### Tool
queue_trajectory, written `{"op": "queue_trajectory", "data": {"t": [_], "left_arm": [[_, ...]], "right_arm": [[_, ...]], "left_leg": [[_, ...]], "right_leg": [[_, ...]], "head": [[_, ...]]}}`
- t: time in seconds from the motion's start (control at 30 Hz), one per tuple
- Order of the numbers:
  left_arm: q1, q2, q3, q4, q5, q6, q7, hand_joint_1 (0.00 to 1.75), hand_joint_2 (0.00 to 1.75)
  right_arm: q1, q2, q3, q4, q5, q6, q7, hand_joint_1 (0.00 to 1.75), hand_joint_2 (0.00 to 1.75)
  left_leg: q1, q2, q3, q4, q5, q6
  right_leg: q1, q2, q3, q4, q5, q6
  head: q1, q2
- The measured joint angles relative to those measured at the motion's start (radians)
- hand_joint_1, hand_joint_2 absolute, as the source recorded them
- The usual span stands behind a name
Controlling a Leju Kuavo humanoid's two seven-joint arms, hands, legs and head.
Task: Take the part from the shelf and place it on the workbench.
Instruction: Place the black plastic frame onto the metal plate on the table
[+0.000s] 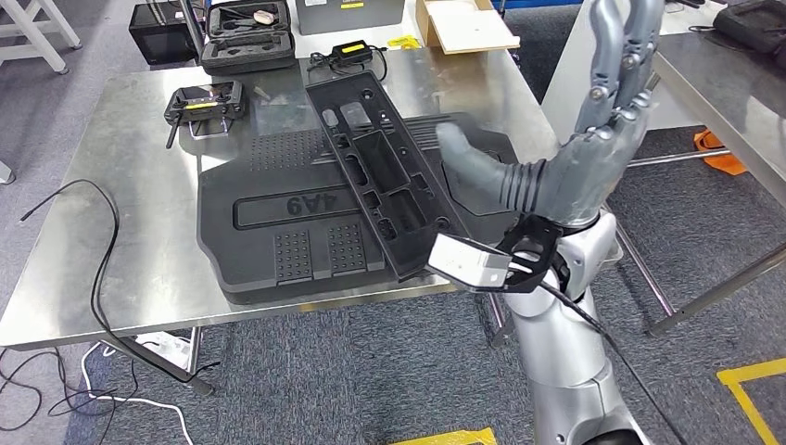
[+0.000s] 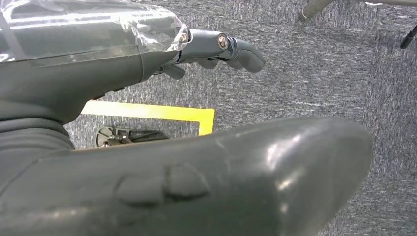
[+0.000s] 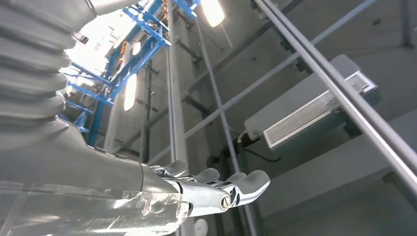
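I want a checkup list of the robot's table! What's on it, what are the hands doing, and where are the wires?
Surface: steel workbench, shiny.
Job's things: long black part lying tilted on a big black part.
Clutter: controller, black case, charger, cardboard box.
Hands: right hand raised, empty, fingers straight; left hand empty, over the carpet.
Cables: black cable trailing off the bench edge.
Surroundings: grey carpet, yellow floor tape.

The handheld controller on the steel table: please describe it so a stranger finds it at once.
On the steel table, look toward the far left, beyond the big black panel. The handheld controller lies there; it alone has a screen and a yellow strip.
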State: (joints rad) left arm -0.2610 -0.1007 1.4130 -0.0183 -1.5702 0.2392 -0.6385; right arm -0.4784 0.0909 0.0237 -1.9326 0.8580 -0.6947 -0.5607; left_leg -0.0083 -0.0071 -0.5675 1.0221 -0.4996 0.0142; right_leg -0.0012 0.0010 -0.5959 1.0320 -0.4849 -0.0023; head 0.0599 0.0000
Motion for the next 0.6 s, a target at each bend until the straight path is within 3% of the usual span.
{"op": "queue_trajectory", "data": {"t": [0.6], "left_arm": [[0.001, -0.003, 0.012, 0.0, 0.0, 0.094, -0.007, 0.0, 0.0]], "right_arm": [[0.018, 0.039, -0.02, 0.0, -0.041, 0.0, 0.024, 0.0, 1.75]], "left_leg": [[0.0, 0.0, 0.0, 0.0, 0.0, 0.0]], "right_leg": [[0.0, 0.0, 0.0, 0.0, 0.0, 0.0]], "head": [[0.0, 0.0]]}}
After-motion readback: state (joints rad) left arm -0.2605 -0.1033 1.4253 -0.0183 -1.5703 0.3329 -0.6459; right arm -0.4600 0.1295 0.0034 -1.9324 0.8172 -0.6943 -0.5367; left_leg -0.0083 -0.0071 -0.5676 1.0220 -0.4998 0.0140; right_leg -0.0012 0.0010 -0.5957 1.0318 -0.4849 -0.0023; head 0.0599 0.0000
